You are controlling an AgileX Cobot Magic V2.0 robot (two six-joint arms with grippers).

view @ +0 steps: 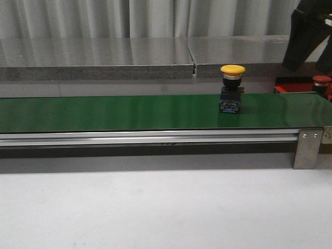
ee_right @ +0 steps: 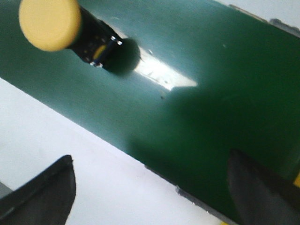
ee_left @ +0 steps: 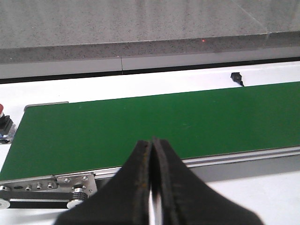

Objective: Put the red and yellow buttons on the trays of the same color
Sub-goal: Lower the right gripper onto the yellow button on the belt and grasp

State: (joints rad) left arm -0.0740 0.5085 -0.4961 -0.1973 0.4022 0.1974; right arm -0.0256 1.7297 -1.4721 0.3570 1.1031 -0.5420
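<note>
The left gripper (ee_left: 152, 187) is seen pressed together, empty, over the green belt (view: 114, 111). The yellow button (view: 232, 88) is left upright on the belt; the right gripper (ee_right: 150, 187) is spread above, holding nothing. A red button (view: 321, 83) is apparently already placed on the red tray (view: 290, 87).

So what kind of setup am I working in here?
Likely a lab mock-up of a sorting line: a green conveyor belt on an aluminium frame, a yellow button standing on it, and a curtain backdrop.
</note>
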